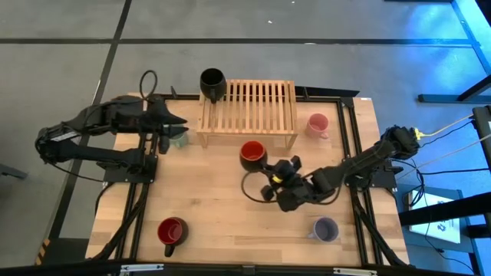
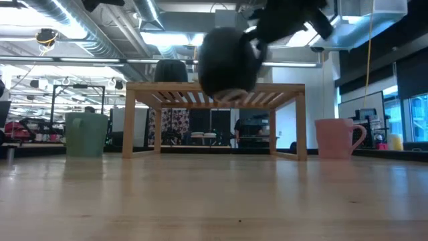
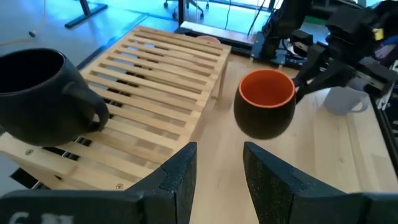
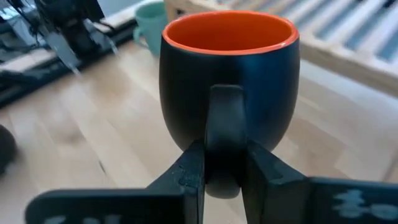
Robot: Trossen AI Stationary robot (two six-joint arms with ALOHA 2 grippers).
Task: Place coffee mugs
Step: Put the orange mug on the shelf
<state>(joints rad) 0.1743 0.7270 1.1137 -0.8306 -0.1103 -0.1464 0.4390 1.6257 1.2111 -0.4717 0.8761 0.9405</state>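
Observation:
The orange-red mug (image 1: 252, 154), dark outside and orange inside, hangs in the air in front of the wooden rack (image 1: 247, 112), held by my right gripper (image 4: 224, 168). In the low view the orange-red mug (image 2: 227, 63) floats at the height of the rack top. The black mug (image 1: 212, 83) stands on the rack's far left corner. The green mug (image 1: 179, 140) stands on the table left of the rack, just below my open left gripper (image 3: 219, 168). The pink mug (image 1: 317, 124), dark red mug (image 1: 172, 231) and lavender-grey mug (image 1: 326, 228) stand on the table. My right gripper pinches the orange-red mug's handle (image 4: 225, 118) between its two fingers, one on each side of the loop. The fingers come about level, slanting from the table's near right. The mug is lifted clear of the table and roughly upright, its mouth up.
The rack (image 2: 214, 94) stands on legs at the table's far middle, its slats bare apart from the black mug (image 3: 37, 99). Bare wood lies in the table's middle and near part (image 1: 230, 215). Dark rails (image 1: 349, 138) run along both sides.

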